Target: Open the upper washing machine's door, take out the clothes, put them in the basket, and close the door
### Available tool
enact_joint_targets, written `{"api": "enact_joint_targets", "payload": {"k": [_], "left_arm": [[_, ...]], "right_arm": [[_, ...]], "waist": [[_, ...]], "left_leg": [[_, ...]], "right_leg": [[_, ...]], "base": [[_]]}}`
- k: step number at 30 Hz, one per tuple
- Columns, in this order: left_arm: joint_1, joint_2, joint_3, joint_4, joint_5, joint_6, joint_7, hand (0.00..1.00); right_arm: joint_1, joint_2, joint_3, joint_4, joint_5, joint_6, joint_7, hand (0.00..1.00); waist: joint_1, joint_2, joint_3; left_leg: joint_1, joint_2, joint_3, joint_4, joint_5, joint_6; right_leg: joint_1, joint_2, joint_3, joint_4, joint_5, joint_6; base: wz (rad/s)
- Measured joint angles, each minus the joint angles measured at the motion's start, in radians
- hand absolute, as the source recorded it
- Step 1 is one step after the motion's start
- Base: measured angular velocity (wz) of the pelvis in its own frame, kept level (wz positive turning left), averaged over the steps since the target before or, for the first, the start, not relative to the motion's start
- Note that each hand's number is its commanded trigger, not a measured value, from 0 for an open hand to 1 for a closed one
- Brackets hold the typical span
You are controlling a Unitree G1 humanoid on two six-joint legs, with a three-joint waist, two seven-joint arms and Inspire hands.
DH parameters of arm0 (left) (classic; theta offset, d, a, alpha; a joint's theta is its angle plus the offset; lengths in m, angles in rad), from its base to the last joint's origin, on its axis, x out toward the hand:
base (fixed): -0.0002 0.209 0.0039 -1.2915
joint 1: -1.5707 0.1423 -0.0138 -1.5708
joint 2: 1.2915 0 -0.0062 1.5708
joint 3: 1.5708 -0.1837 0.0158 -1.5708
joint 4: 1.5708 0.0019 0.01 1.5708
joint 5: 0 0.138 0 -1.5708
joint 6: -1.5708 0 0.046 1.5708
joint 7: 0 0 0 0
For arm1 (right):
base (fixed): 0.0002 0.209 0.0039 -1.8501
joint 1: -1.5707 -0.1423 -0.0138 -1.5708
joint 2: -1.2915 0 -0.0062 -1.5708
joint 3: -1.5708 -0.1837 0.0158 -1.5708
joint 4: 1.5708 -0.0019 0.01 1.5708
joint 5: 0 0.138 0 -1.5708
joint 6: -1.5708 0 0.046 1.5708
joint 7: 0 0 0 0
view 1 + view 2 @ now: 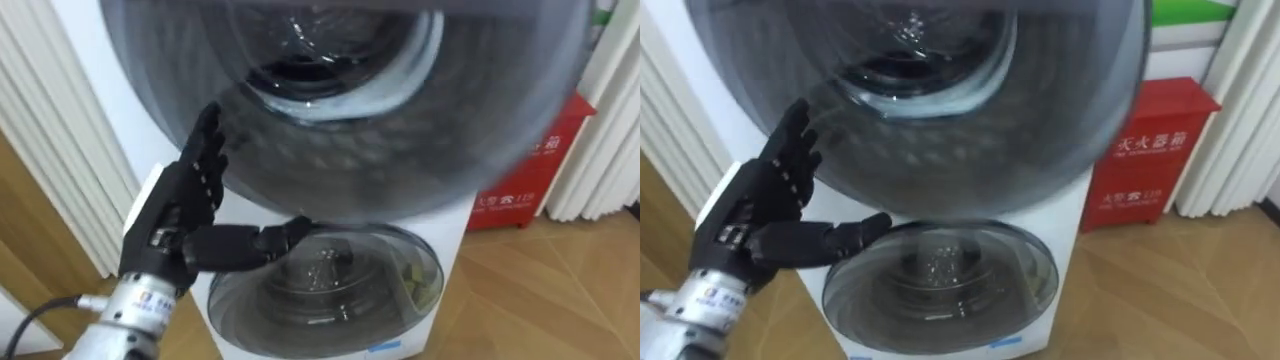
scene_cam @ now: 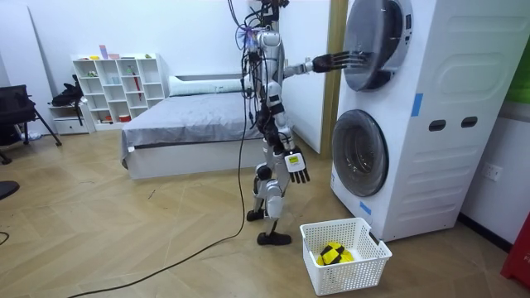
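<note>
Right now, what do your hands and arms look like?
Left hand: black fingers, white plate on its back, silver cylindrical wrist with a small printed label, dark cable leaving it. Right hand: same black fingers and white back.

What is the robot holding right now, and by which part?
Nothing is held. The left hand is open, fingers straight at the left edge of the upper door; the right hand hangs empty at its side.
</note>
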Motion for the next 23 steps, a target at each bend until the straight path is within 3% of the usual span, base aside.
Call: {"api": "enact_joint_targets", "payload": {"k": [2,6,7,8,10,11,13,14,16,17,19,23], "left_arm": [[-0.037,-0.002,-0.036,0.012,0.02,-0.009,0.0,0.0],[-0.07,-0.007,-0.07,0.175,0.026,-0.025,0.001,0.0],[-0.052,-0.008,-0.08,0.225,0.029,-0.083,0.002,0.0],[-0.044,-0.01,-0.084,0.244,0.032,-0.102,0.003,0.0],[0.007,-0.013,-0.098,0.405,0.12,-0.149,0.006,0.0],[0.022,-0.017,-0.101,0.451,0.151,-0.148,0.006,0.0],[0.092,-0.028,-0.101,0.709,0.26,-0.146,0.013,0.0],[0.115,-0.028,-0.098,0.781,0.284,-0.144,0.019,0.0],[0.2,-0.028,-0.053,0.998,0.382,-0.125,0.04,0.0],[0.216,-0.028,-0.034,1.036,0.403,-0.125,0.047,0.0],[0.253,-0.027,0.041,1.21,0.448,-0.141,0.112,0.0],[0.276,-0.013,0.131,1.418,0.465,-0.157,0.229,0.0]], "right_arm": [[0.004,0.0,0.0,0.0,-0.001,-0.008,-0.003,0.0],[0.003,0.0,0.0,0.0,0.021,-0.01,-0.01,0.0],[0.001,0.001,0.0,-0.001,0.031,-0.012,-0.011,0.0],[0.004,0.002,0.0,-0.001,0.035,-0.013,-0.011,0.0],[0.004,0.004,0.0,0.0,0.034,-0.012,-0.011,0.0],[0.005,0.005,0.001,0.0,0.034,-0.012,-0.01,0.0],[0.017,0.014,-0.001,-0.002,0.034,-0.013,-0.007,0.0],[0.021,0.016,-0.002,-0.002,0.034,-0.015,-0.007,0.0],[0.028,0.021,-0.001,-0.002,0.03,-0.018,-0.006,0.0],[0.03,0.021,-0.004,-0.002,0.027,-0.018,-0.005,0.0],[0.055,0.017,-0.012,0.0,0.023,-0.02,-0.001,0.0],[0.068,0.016,-0.002,0.007,0.034,-0.03,0.003,0.0]], "waist": [[-0.006,0.005,0.0023],[-0.029,0.011,0.0055],[-0.027,0.01,0.0067],[-0.023,0.007,0.0083],[-0.022,0.003,0.0064],[-0.022,0.001,0.0052],[-0.018,-0.021,0.0007],[-0.017,-0.029,0.0],[-0.01,-0.056,-0.0088],[-0.003,-0.065,-0.0082],[0.036,-0.081,-0.0133],[0.07,-0.079,-0.0117]], "left_leg": [[0.001,0.003,0.02,-0.004,-0.002,-0.001],[0.015,0.014,0.052,-0.007,-0.008,-0.009],[0.023,0.016,0.067,-0.007,-0.01,-0.011],[0.03,0.017,0.075,-0.008,-0.01,-0.013],[0.051,0.019,0.076,-0.015,-0.017,-0.023],[0.052,0.021,0.076,-0.016,-0.019,-0.026],[0.062,0.031,0.076,-0.015,-0.022,-0.034],[0.067,0.034,0.076,-0.015,-0.023,-0.036],[0.068,0.046,0.075,-0.011,-0.03,-0.048],[0.067,0.048,0.074,-0.01,-0.031,-0.051],[0.068,0.055,0.073,-0.01,-0.032,-0.056],[0.089,0.057,0.074,-0.012,-0.034,-0.058]], "right_leg": [[-0.004,0.003,0.003,0.0,0.0,0.0],[-0.009,0.017,0.039,0.002,0.001,-0.002],[-0.006,0.021,0.048,0.002,-0.002,-0.007],[-0.002,0.023,0.053,0.003,-0.005,-0.011],[0.012,0.032,0.056,0.003,-0.014,-0.024],[0.012,0.035,0.057,0.002,-0.015,-0.026],[0.02,0.044,0.057,0.002,-0.022,-0.037],[0.022,0.047,0.057,0.003,-0.024,-0.041],[0.015,0.059,0.055,0.001,-0.03,-0.05],[0.013,0.061,0.055,0.001,-0.031,-0.052],[0.016,0.067,0.049,0.0,-0.033,-0.055],[0.042,0.07,0.033,-0.016,-0.032,-0.055]], "base": [[-0.2],[-0.31],[-0.36],[-0.28],[-0.13],[-0.05],[-0.05],[-0.06],[-0.02],[0.0],[0.0],[-0.05]]}}
